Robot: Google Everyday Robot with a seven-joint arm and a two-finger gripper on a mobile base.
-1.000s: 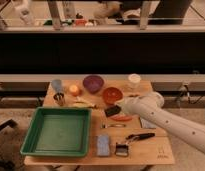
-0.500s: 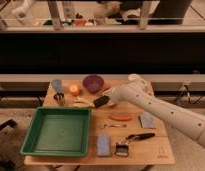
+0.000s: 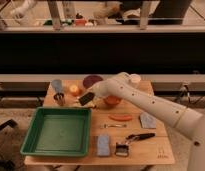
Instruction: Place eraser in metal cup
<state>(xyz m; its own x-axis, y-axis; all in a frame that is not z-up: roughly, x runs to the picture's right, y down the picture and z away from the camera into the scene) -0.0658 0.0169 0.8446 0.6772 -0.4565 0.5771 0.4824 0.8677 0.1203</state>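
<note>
The end effector (image 3: 92, 95) is clamped on the eraser (image 3: 86, 98), holding it tilted above the counter (image 3: 146, 150). The metal cup (image 3: 59, 98) stands just to its left, beside the green tray (image 3: 58, 131).

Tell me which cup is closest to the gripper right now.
The metal cup, small and dark at the table's left edge, lies nearest the gripper; the blue-grey cup behind it and white cup sit farther.

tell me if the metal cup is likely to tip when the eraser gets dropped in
Possibly: the metal cup looks small and narrow, standing upright near the table's left edge, so a nudge could topple it. The eraser at the gripper looks rigid and about cup-width, so it may catch the rim.
</note>
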